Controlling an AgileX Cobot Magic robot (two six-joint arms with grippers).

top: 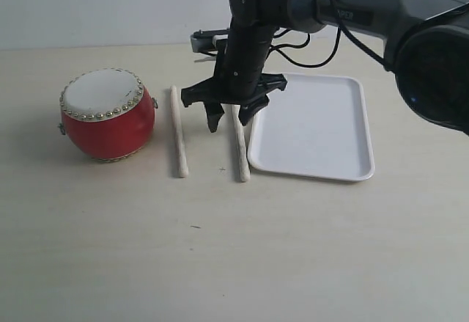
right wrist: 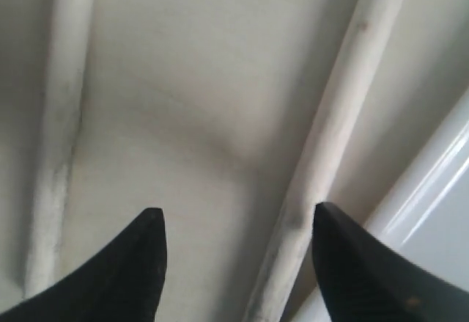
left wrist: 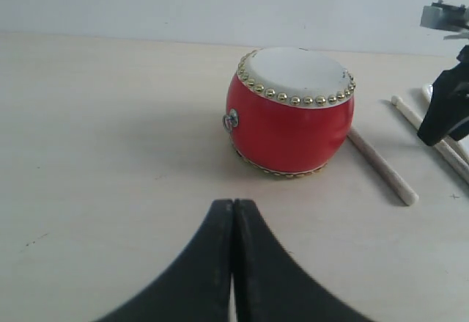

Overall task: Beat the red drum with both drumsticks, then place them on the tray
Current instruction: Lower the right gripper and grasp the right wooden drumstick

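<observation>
Since the right gripper (top: 229, 122) hangs with jaws apart over the drumstick (top: 240, 153) lying just left of the tray (top: 322, 116), right of the red drum (top: 108, 120), you centre that stick between the fingers (right wrist: 139, 271) before lowering and closing, while the left gripper (left wrist: 233, 203) sits pressed together, empty.
</observation>
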